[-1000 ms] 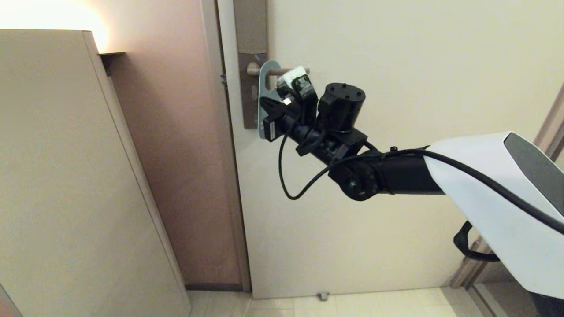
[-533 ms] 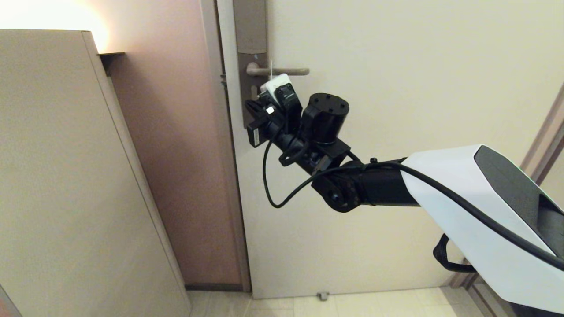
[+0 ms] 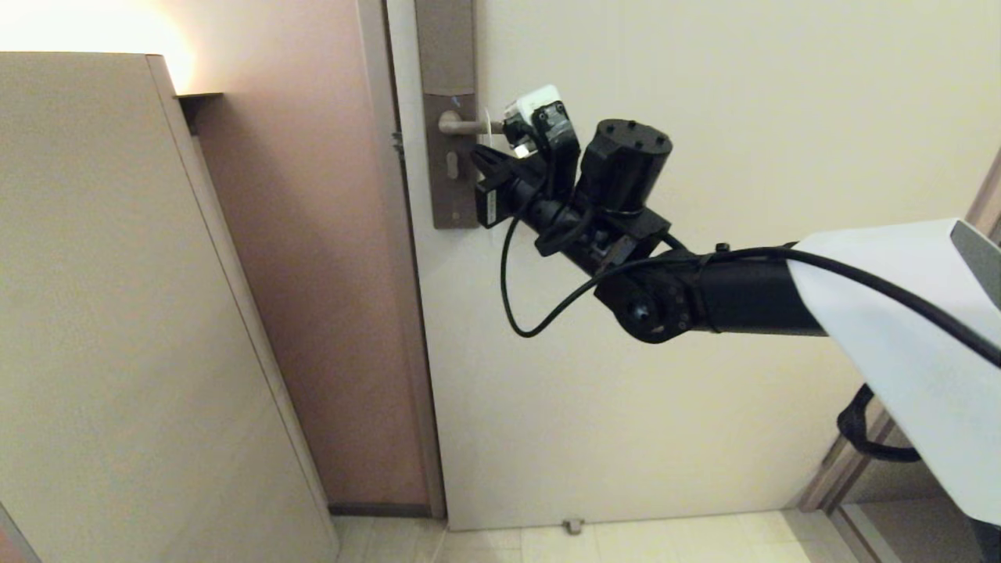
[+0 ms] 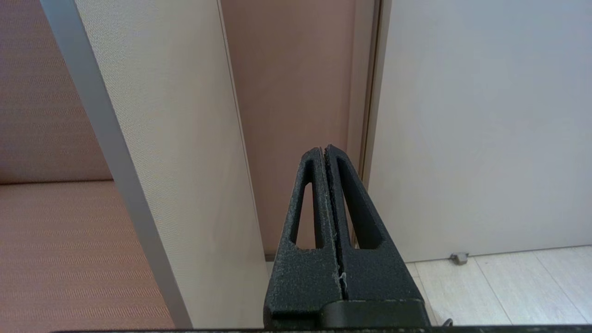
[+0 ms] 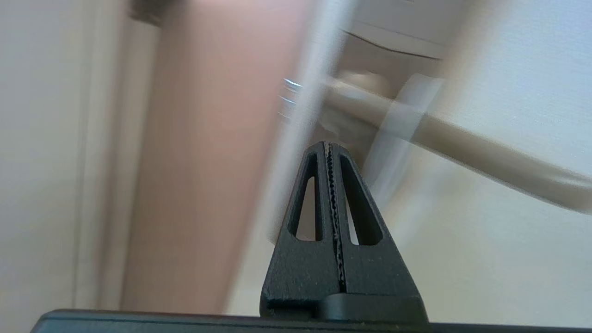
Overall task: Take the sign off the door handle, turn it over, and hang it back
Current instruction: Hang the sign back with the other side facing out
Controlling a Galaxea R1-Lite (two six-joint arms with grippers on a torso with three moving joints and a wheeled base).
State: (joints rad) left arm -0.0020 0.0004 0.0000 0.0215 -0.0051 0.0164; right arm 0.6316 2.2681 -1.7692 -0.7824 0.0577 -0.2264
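The right pincer (image 3: 486, 159) is held pressed together, empty, just under the handle (image 3: 463, 124) at upper centre. The sign (image 5: 397, 134) is seen threaded on the lever, apparently rehung. The left pincer (image 4: 327, 152) is parked, also together

A: Tight at the door handle (image 3: 461, 124)? Sign (image 3: 488, 129) hanging edge-on over it, right gripper (image 3: 486, 160) just beside, jaws pressed together.

B: Crowded there. Cabinet (image 3: 117, 313) blocking the left. Bare door (image 3: 704, 117) above and below the arm, open to pass.
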